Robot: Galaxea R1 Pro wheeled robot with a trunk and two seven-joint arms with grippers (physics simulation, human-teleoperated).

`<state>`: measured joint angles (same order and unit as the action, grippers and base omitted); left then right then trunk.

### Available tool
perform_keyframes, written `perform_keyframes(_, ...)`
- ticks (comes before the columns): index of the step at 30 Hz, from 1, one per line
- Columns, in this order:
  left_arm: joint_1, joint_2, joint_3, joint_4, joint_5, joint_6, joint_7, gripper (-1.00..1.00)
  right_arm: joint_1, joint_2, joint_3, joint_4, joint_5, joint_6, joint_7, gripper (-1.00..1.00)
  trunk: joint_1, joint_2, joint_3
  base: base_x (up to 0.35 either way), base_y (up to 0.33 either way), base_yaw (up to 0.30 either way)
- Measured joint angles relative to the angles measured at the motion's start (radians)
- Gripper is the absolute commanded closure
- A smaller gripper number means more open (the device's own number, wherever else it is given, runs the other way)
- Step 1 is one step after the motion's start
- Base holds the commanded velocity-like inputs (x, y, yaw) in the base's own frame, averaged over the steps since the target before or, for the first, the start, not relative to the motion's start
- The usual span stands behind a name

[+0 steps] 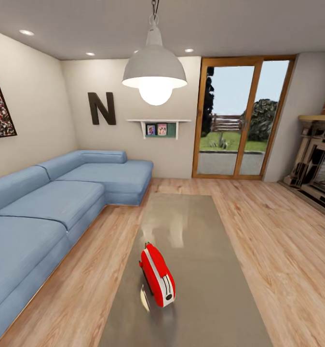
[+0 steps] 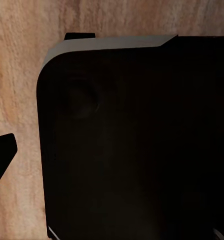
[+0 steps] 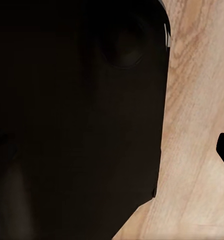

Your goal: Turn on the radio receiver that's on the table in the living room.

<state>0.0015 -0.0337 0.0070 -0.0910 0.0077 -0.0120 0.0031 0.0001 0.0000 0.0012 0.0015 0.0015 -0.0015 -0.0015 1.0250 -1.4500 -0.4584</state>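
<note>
Well, one radio receiver [image 1: 157,274] (upright) on one table [image 1: 215,299].

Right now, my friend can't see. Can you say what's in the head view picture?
A small red radio receiver stands on a long glossy table in a living room. A blue sofa runs along the left, a white pendant lamp hangs overhead, and glass doors show a garden.

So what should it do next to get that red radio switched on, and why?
Probably roll a little closer and bring an arm up over the table. The radio receiver stands on its near end, slightly left of centre, while both wrist views look down at wood floor past a dark body, so neither arm seems raised towards it.
</note>
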Motion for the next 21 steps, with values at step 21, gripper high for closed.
perform_keyframes(21, 0.000, 0.000, -0.001, 0.000, 0.002, 0.004, -0.002, -1.00, 0.000, 0.000, 0.001, 0.000, 0.001, -0.003, 0.000, -1.00, -0.073, 0.133, 0.059, 0.000, 0.000, -0.001)
